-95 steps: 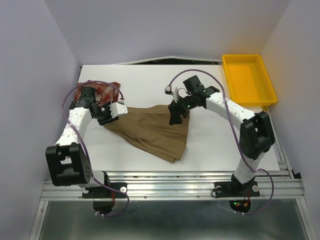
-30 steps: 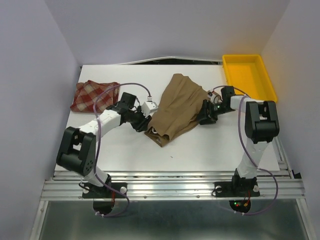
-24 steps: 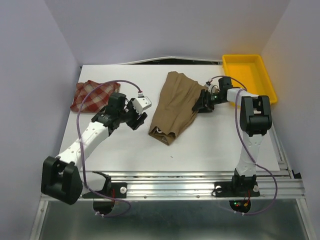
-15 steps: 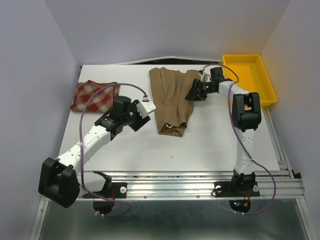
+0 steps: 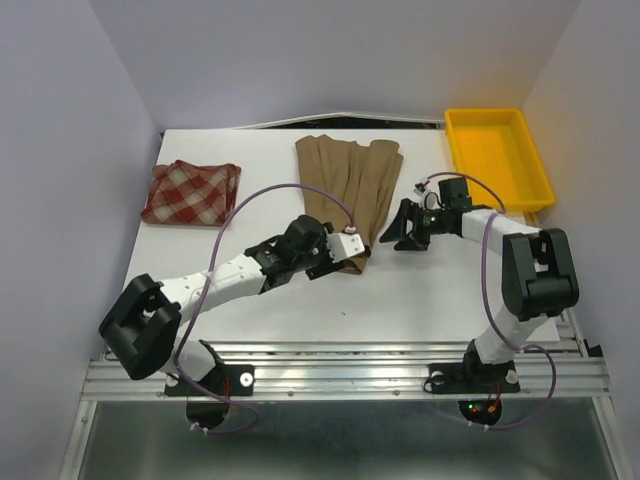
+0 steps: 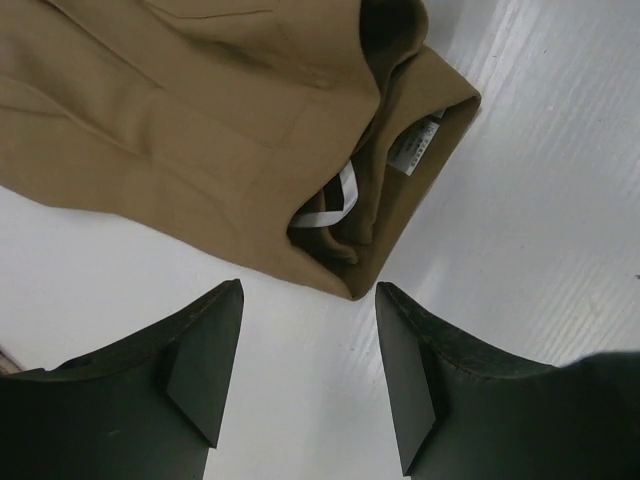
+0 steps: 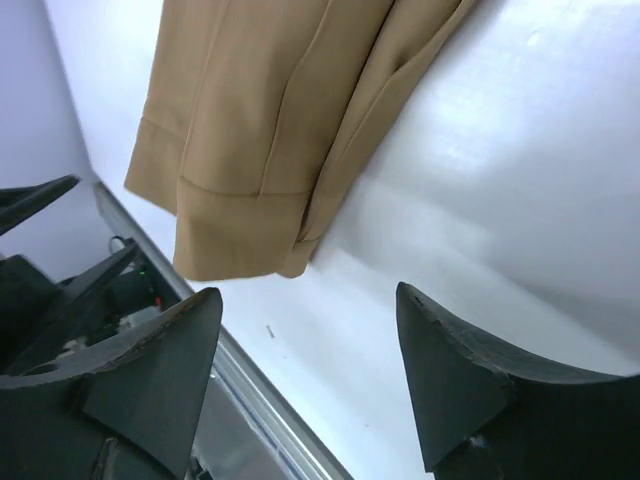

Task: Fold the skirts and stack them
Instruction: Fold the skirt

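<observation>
Tan skirt (image 5: pixel 350 185) now freed; left claw (image 6: pixel 308 292) & right claw (image 7: pixel 308 290) off it.

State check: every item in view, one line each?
tan skirt: spread out, lying flat, unheld.
plaid skirt: folded, far left, apart from the tan one, not stacked.
yellow tray: empty.
left pincer: open, empty, at the tan skirt's near end.
right pincer: open, empty, right of the tan skirt.

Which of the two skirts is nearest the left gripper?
The plain tan-brown skirt in the middle of the table: the open left gripper hovers at its waistband end. The red-and-cream plaid skirt lies apart, at the far left corner.
</observation>
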Controlling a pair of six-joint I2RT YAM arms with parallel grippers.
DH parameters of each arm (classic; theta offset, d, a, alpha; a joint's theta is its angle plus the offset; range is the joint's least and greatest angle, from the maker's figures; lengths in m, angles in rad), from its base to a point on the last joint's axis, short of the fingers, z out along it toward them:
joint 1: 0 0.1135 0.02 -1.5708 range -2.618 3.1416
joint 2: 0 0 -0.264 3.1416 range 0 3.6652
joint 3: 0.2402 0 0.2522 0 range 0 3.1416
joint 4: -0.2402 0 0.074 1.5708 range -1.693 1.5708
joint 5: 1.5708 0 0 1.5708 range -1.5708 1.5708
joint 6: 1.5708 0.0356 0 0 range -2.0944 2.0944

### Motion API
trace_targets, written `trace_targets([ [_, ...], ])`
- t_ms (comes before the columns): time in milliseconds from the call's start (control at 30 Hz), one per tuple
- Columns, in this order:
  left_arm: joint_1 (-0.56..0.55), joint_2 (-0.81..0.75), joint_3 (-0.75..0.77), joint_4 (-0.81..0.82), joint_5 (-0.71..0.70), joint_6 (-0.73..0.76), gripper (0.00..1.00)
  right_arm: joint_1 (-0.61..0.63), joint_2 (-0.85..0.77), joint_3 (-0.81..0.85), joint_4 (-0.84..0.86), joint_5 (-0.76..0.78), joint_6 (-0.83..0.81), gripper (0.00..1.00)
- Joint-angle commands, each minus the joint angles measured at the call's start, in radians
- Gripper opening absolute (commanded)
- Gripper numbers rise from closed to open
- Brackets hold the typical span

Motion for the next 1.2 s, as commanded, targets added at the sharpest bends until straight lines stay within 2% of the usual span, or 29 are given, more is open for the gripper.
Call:
trace_targets([
  [0,-0.048,0.069,0.045,0.097,-0.129,0.013,0.67,-0.006,-0.084,-0.169,0.261,-0.093,0.230,0.74],
  [33,-0.048,0.101,0.071,0.094,-0.135,0.011,0.67,0.003,-0.099,-0.250,0.374,-0.116,0.277,0.73],
  [133,-0.048,0.142,0.107,0.085,-0.133,0.005,0.66,0.017,-0.096,-0.370,0.505,-0.130,0.330,0.69],
  [267,-0.048,0.161,0.147,0.074,-0.109,-0.015,0.66,0.057,-0.084,-0.494,0.773,-0.108,0.414,0.65],
  [333,-0.048,0.172,0.162,0.063,-0.109,-0.027,0.66,0.087,-0.072,-0.525,0.836,-0.079,0.419,0.63],
  [633,-0.028,0.167,0.165,0.051,-0.093,-0.064,0.66,0.123,0.080,-0.515,0.944,0.047,0.449,0.56],
  [867,-0.003,0.138,0.158,0.039,-0.083,-0.055,0.66,0.134,0.161,-0.513,1.050,0.056,0.495,0.56],
  [1000,0.008,0.132,0.151,0.031,-0.077,-0.041,0.66,0.143,0.204,-0.506,1.078,0.041,0.511,0.51],
  [1067,0.008,0.115,0.136,0.026,-0.052,-0.015,0.68,0.143,0.210,-0.502,1.073,0.042,0.505,0.46],
  [1100,0.008,0.101,0.132,0.023,-0.002,-0.003,0.69,0.143,0.215,-0.501,1.070,0.041,0.499,0.37],
  [1167,0.000,0.095,0.119,0.019,0.009,0.032,0.69,0.143,0.217,-0.493,1.052,0.044,0.486,0.25],
])
